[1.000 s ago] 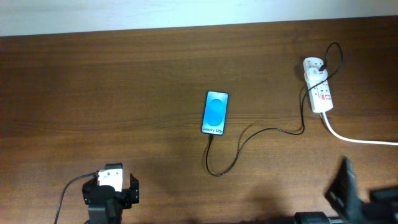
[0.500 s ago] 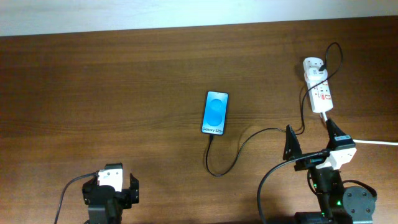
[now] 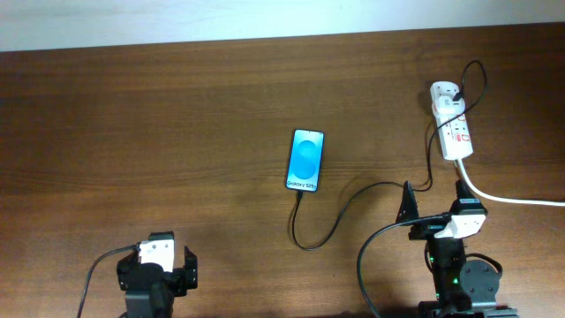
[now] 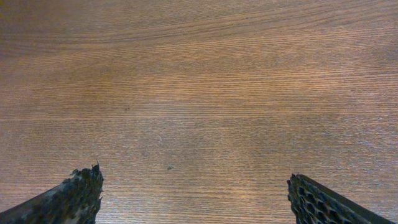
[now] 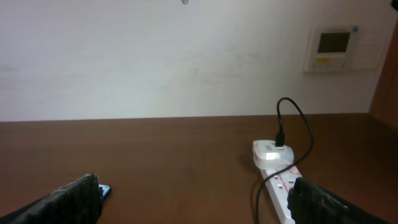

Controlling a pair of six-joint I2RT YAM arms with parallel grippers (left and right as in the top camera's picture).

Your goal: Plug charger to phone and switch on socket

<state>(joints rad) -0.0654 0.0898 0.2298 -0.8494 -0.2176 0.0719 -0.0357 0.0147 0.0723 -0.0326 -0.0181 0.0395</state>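
The phone lies flat mid-table with its blue screen up; a sliver of it shows in the right wrist view. The charger cable loops from the phone's lower edge to a white plug seated in the socket at far right. I cannot tell if the tip is inserted in the phone. My right gripper is open and empty, just in front of the socket. My left gripper is open and empty over bare wood at front left.
The socket's thick white cord runs off to the right edge, close to my right gripper. A white wall with a control panel stands behind the table's far edge.
My right arm has come in from the bottom right corner and moved up and left toward the socket. The left arm, phone and cable have not moved.
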